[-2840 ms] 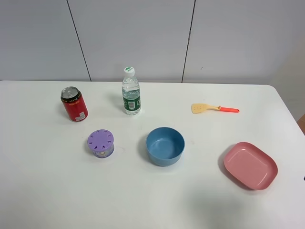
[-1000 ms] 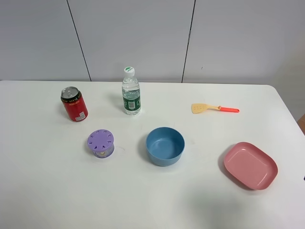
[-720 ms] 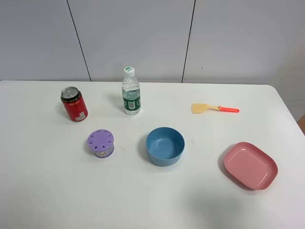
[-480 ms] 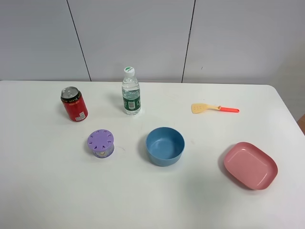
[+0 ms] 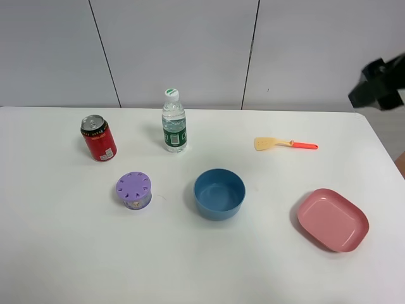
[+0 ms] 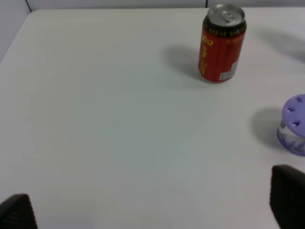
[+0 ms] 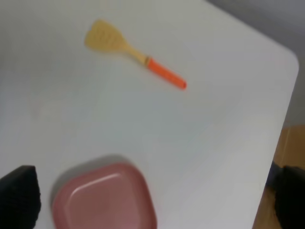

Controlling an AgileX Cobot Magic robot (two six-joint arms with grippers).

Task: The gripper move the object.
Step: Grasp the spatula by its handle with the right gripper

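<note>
The right arm (image 5: 378, 83) now enters view, its gripper (image 7: 155, 198) wide apart and empty; the toy spatula (image 5: 283, 144) looks light and stiff, best pinched across its thin handle (image 7: 165, 76).

Right arm (image 5: 380, 83) blurred, cropped at the edge (tool fingertips (image 7: 19, 196) likewise); purple jar (image 6: 295, 125) half out of view.

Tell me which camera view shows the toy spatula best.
The right wrist view: the spatula fills more of the frame there, blade and red-orange handle both whole, though slightly blurred. The exterior high view shows it sharp but small. The left wrist view misses it.
</note>
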